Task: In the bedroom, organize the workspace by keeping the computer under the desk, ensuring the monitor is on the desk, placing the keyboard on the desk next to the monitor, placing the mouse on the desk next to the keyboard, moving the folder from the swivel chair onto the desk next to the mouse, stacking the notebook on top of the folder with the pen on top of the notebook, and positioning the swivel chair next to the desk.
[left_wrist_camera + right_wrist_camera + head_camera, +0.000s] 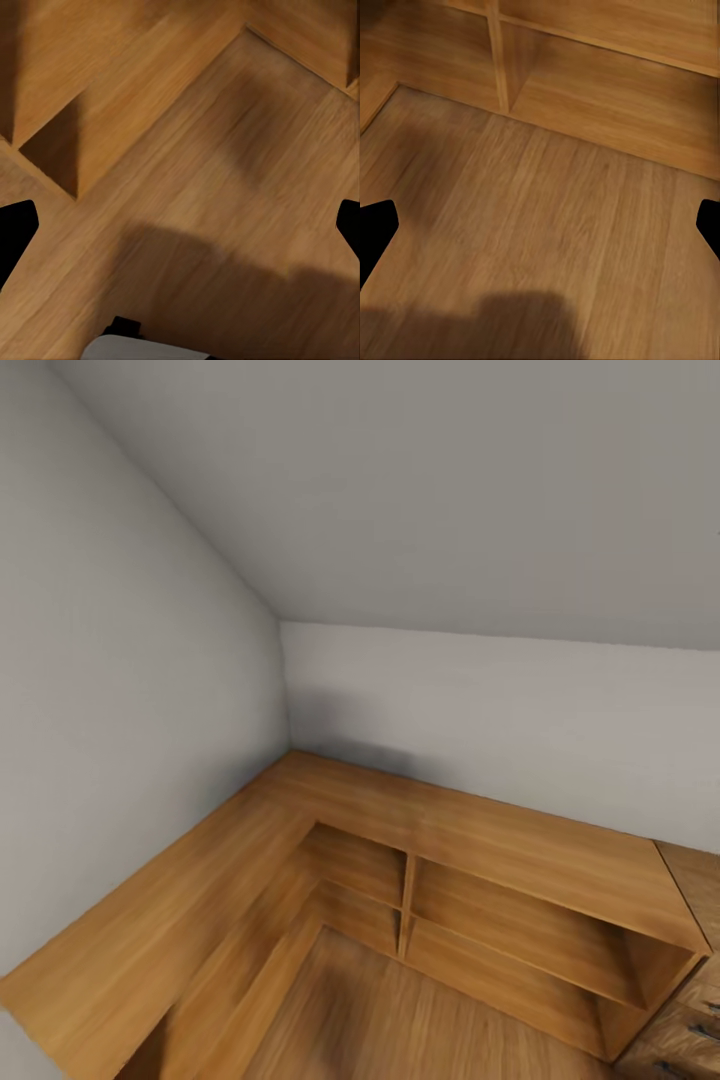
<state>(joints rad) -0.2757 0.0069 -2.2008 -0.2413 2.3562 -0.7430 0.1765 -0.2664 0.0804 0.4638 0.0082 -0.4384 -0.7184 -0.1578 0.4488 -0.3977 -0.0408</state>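
Head view: smooth L-shaped wooden shelving [520, 920] under sloped white ceiling [420, 480].

A low L-shaped wooden shelf unit [480, 840] ran along two white walls and met in the corner under the sloped ceiling. Its top was bare wood. Below the top, open compartments [520, 930] were split by an upright divider [405, 905] and a horizontal board, and nothing could be seen inside them. A light wood floor [380, 1010] lay in front, carrying only soft shadows [510, 322]. At the right edge stood a dresser [690, 1010] just beside the shelf unit.
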